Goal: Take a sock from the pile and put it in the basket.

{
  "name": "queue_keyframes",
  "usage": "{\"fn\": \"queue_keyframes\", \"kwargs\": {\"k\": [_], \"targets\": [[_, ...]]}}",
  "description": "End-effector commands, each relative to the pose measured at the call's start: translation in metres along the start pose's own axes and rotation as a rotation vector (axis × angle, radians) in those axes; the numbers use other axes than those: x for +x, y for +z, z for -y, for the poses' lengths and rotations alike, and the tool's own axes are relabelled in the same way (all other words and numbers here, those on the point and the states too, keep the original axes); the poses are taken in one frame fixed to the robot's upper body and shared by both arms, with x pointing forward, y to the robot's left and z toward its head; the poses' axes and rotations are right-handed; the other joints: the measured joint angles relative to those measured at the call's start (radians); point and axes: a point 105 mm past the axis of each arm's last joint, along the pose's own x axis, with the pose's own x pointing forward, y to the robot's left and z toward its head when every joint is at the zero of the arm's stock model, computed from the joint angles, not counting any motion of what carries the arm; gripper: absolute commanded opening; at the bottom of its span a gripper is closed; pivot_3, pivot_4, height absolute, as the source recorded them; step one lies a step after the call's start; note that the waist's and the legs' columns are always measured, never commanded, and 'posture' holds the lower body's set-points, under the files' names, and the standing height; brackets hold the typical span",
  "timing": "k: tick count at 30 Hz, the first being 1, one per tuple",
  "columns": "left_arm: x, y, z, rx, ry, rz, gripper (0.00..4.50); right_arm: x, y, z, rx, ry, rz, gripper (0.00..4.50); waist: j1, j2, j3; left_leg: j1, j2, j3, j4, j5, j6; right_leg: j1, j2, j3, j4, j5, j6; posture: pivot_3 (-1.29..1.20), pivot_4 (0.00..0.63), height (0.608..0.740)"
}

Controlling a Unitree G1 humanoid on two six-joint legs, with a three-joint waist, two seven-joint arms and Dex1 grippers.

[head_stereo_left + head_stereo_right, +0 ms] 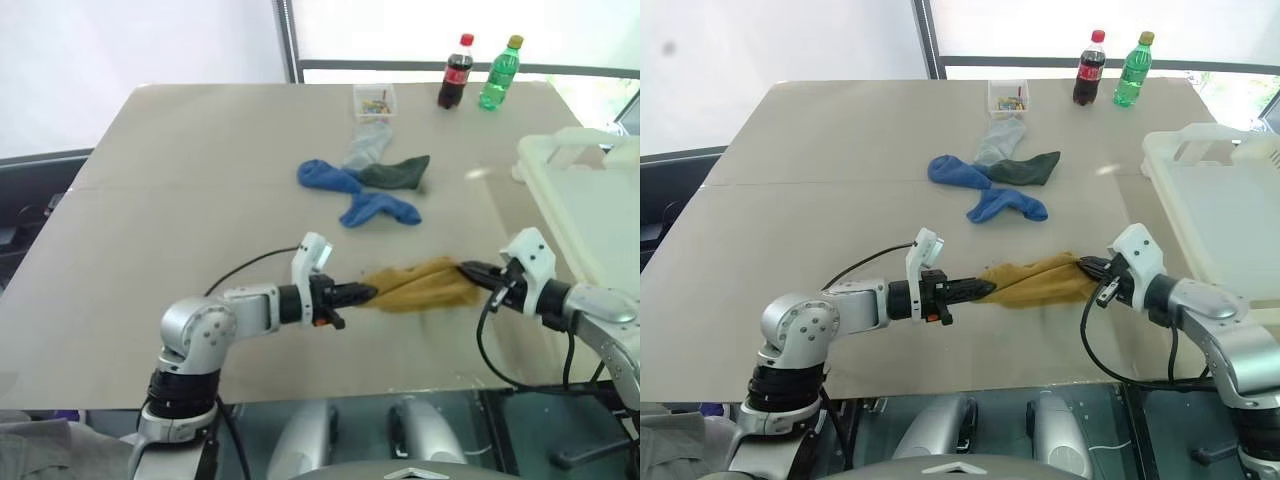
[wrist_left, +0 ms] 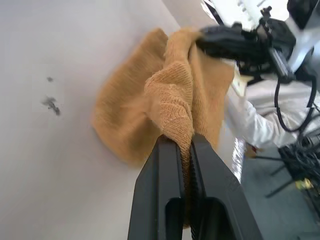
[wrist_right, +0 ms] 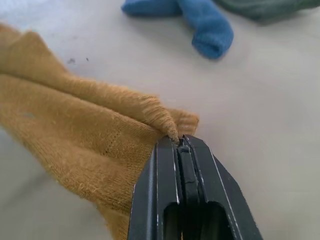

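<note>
- Left gripper [image 1: 368,293] had its jaws pinched on one end of the mustard sock [image 1: 420,284]; right gripper [image 1: 470,270] pinched the other end.
- Sock hung stretched between them, just above the counter [image 1: 180,200].
- Pile [image 1: 368,182] (blue, green and grey socks) lay farther back, mid-counter.
- Basket [image 1: 590,200] stood at the counter's right edge, near the right gripper.
</note>
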Motion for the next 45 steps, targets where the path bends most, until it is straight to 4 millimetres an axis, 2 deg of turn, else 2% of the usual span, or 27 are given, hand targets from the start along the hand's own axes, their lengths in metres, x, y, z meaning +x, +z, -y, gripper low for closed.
{"fn": "queue_keyframes", "kwargs": {"k": [1,14,20,32,37,40,45], "targets": [[0.004,0.01,0.001,0.043,0.032,0.069,0.03,-0.001,0.007,0.002,-0.042,-0.01,0.031,0.0,0.001,0.0,0.0,0.0,0.0,0.0,0.0,0.0,0.0,0.0,0.0,0.0,0.0,0.0,0.0,0.0,0.15,0.74],[0.009,-0.013,0.003,0.038,0.026,-0.008,0.03,-0.001,0.012,0.003,-0.063,-0.015,0.047,0.0,0.001,0.0,0.0,0.0,0.0,-0.001,-0.001,-0.001,0.001,0.001,0.0,-0.001,-0.002,0.0,0.0,0.0,0.15,0.74],[0.013,-0.007,0.002,0.066,0.034,0.036,0.03,-0.001,0.012,0.006,-0.078,-0.029,0.055,0.0,0.002,0.0,0.0,0.0,0.0,-0.001,-0.001,-0.001,0.001,0.001,0.0,-0.001,-0.003,0.0,0.0,0.0,0.15,0.74],[0.012,0.004,0.012,0.044,-0.028,0.12,0.03,-0.012,0.034,-0.006,-0.115,-0.009,0.119,0.0,0.005,0.0,0.0,0.0,0.0,-0.001,-0.003,-0.001,0.001,0.002,0.0,-0.001,-0.007,0.0,0.0,0.0,0.15,0.74],[0.014,0.01,0.012,0.047,-0.033,0.144,0.03,-0.019,0.042,-0.003,-0.124,-0.04,0.129,0.0,0.009,0.0,0.0,0.0,0.0,-0.001,-0.003,-0.001,0.001,0.003,0.0,-0.002,-0.007,0.0,0.0,0.0,0.15,0.74],[0.02,0.001,0.007,0.057,-0.008,0.097,0.03,-0.016,0.03,0.0,-0.118,-0.053,0.105,0.0,0.015,0.0,0.0,0.0,0.0,-0.001,-0.003,-0.001,0.001,0.003,0.0,-0.002,-0.007,0.0,0.0,0.0,0.15,0.74],[0.028,-0.014,-0.003,0.025,0.027,0.041,0.03,-0.007,-0.005,0.0,-0.091,-0.058,0.04,0.0,0.016,0.0,0.0,0.0,0.0,-0.001,-0.003,0.0,-0.001,0.003,0.0,-0.002,-0.008,0.0,0.0,0.0,0.15,0.74]]}}
